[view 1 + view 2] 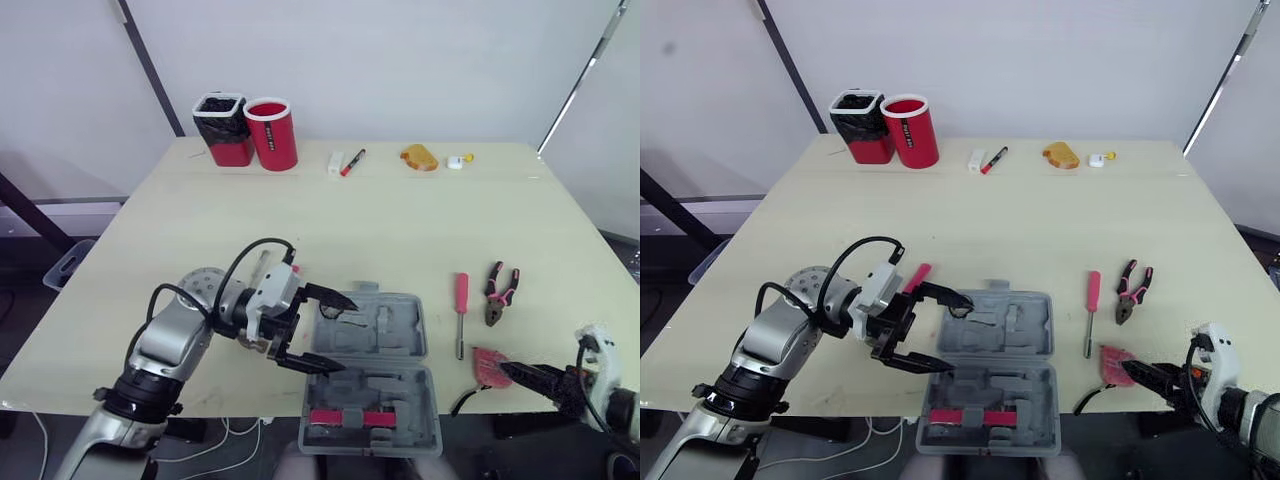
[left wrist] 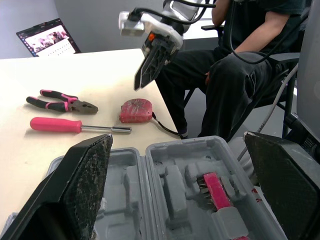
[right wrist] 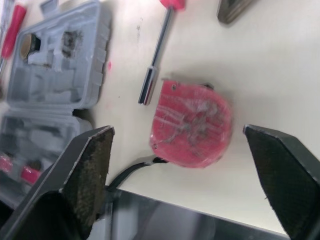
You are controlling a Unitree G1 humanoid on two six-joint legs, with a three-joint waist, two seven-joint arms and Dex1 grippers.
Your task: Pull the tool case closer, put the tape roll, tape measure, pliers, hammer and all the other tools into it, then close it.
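Big pale surface (image 1: 400,220) takes up most of the head views, and the gray tool case (image 1: 395,320) sits open at the near edge, both halves facing up, with a red piece (image 1: 350,417) lying in the near half. The left gripper (image 1: 335,335) is at the case's left side with its fingers spread wide – one over the far half, one by the corner of the near half; I can't tell if either touches. The right gripper (image 3: 177,130) is at the near right corner, fingers also wide apart, with the red tape measure (image 1: 488,360) lying flat between them, not pinched. Two red cups (image 1: 272,133) stand at the far left edge. Right of the case, the pink-handled pliers (image 1: 498,292) and a pink screwdriver (image 1: 461,305) lie side by side, just beyond the tape measure. A pink handle (image 1: 917,277) pokes out by the left wrist. Far edge – a yellowish slice of bread, a marker (image 1: 352,162) and a small white bit (image 1: 458,160). A seated person (image 2: 240,65) shows in the left wrist view.
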